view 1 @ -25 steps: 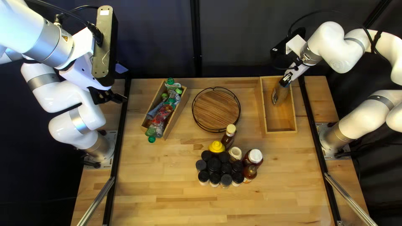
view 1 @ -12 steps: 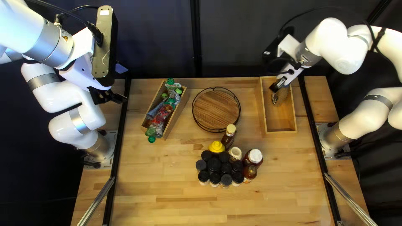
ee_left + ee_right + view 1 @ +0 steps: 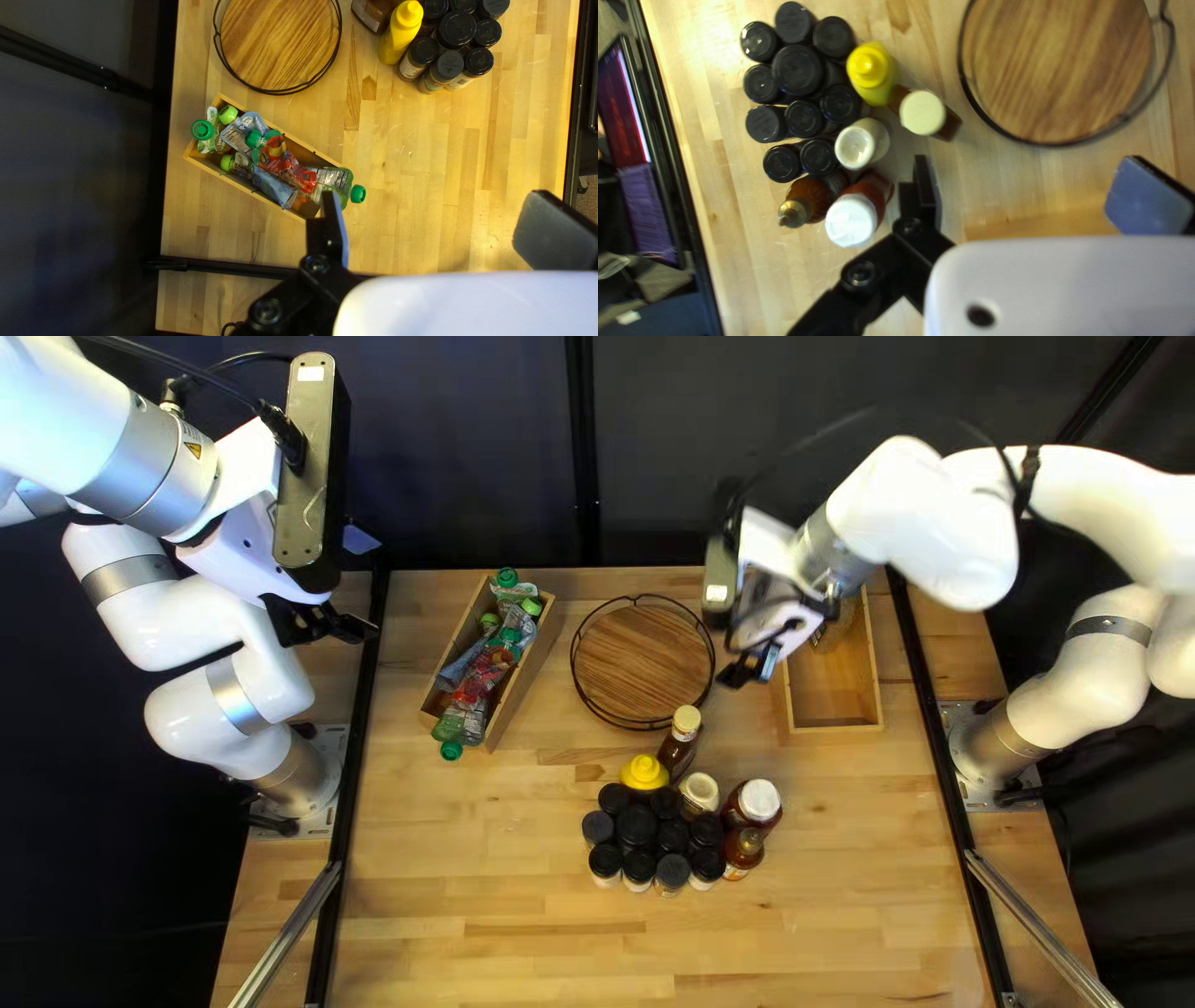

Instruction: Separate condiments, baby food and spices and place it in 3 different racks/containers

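Right gripper (image 3: 749,670) nearer round tray (image 3: 641,662); screen (image 3: 621,106) only in its wrist view.

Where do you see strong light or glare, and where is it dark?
Top left view: curtain dark, table brightly lit; left wrist view: glare on the table, seen past the left claw; right wrist view: small glints on a black cap.

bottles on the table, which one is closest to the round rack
The dark brown bottle with the cream cap, beside the yellow bottle: it stands just off the round rack, the other bottles farther away.
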`<state>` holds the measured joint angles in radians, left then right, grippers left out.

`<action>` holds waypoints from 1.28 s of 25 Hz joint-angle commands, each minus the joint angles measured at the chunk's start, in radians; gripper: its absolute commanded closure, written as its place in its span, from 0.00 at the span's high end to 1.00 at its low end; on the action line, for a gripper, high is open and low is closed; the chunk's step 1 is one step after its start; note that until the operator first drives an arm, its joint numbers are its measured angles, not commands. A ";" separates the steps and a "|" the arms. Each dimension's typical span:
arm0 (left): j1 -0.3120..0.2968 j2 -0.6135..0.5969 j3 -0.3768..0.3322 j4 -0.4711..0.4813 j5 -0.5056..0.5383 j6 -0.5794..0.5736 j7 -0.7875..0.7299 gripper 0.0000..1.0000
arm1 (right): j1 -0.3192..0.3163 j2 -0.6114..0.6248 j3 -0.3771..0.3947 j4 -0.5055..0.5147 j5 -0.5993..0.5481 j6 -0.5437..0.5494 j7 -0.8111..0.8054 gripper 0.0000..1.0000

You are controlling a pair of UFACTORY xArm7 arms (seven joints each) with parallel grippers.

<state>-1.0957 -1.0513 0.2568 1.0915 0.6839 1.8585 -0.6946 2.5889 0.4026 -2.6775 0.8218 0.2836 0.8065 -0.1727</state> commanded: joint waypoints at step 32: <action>0.000 0.000 0.000 0.000 0.000 0.000 0.000 1.00 | 0.035 -0.233 0.054 -0.038 -0.074 -0.187 -0.182 0.00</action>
<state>-1.0957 -1.0513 0.2568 1.0915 0.6839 1.8585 -0.6946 2.6186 0.1132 -2.6160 0.8079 0.1909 0.5943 -0.3512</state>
